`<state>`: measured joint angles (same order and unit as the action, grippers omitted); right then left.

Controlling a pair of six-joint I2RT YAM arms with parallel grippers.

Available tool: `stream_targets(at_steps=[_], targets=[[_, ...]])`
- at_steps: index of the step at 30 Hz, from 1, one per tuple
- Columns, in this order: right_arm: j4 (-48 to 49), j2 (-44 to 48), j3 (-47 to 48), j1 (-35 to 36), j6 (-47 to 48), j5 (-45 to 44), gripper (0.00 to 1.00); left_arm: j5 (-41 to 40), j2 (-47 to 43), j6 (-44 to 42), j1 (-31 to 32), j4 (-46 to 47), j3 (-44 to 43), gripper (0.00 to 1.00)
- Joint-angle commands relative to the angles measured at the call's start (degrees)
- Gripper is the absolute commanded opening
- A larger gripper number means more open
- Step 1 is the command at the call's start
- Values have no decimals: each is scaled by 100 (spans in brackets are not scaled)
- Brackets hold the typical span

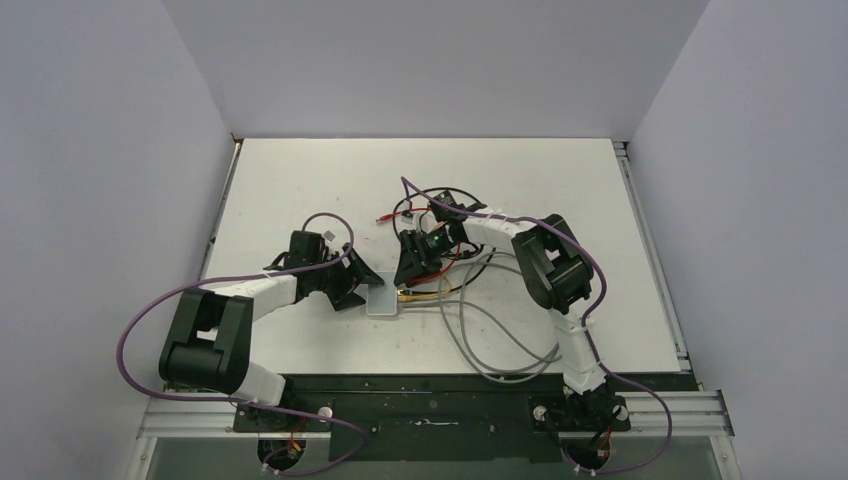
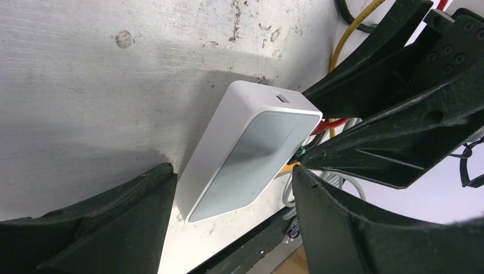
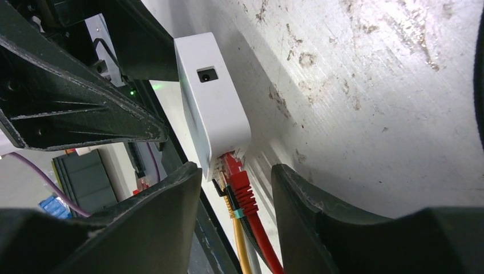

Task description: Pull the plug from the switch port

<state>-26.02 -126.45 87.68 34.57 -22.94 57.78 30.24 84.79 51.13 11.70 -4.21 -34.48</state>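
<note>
The pale switch (image 1: 390,302) lies flat on the table near the front middle. In the left wrist view the switch (image 2: 251,148) sits between my left gripper's (image 2: 232,171) jaws, which stand open. My left gripper (image 1: 360,290) is at its left end. In the right wrist view the switch (image 3: 211,108) has a red plug (image 3: 240,182) seated in an end port, with yellow (image 3: 242,251) and black cables plugged in beside it. My right gripper (image 3: 237,168) is open, one finger on each side of the red plug, not touching it. It hangs just above the ports (image 1: 415,272).
Grey cables (image 1: 490,350) loop over the table to the front right, and red and black cables (image 1: 440,205) tangle behind the right gripper. The black front rail (image 1: 430,385) runs close to the switch. Walls enclose the table on three sides.
</note>
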Motion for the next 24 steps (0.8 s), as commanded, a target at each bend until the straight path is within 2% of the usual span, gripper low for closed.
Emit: stream_targets(at_steps=[1,4,11,15,20,24], targets=[[242,177,-65,23,56,113,51,-53,-98,-121,33,-1,-209,72],[276,199,-75,24,51,153,50,-57,-100,-121,34,-18,-193,71],[345,276,-125,15,35,187,35,-71,-89,-121,33,-19,-182,69],[435,318,-151,9,-29,185,34,-70,-102,-121,38,-18,-182,68],[468,357,-137,1,-52,155,41,-81,-134,-152,38,-43,-182,68],[492,389,-128,-16,-77,161,36,-111,-163,-186,40,-96,-186,69]])
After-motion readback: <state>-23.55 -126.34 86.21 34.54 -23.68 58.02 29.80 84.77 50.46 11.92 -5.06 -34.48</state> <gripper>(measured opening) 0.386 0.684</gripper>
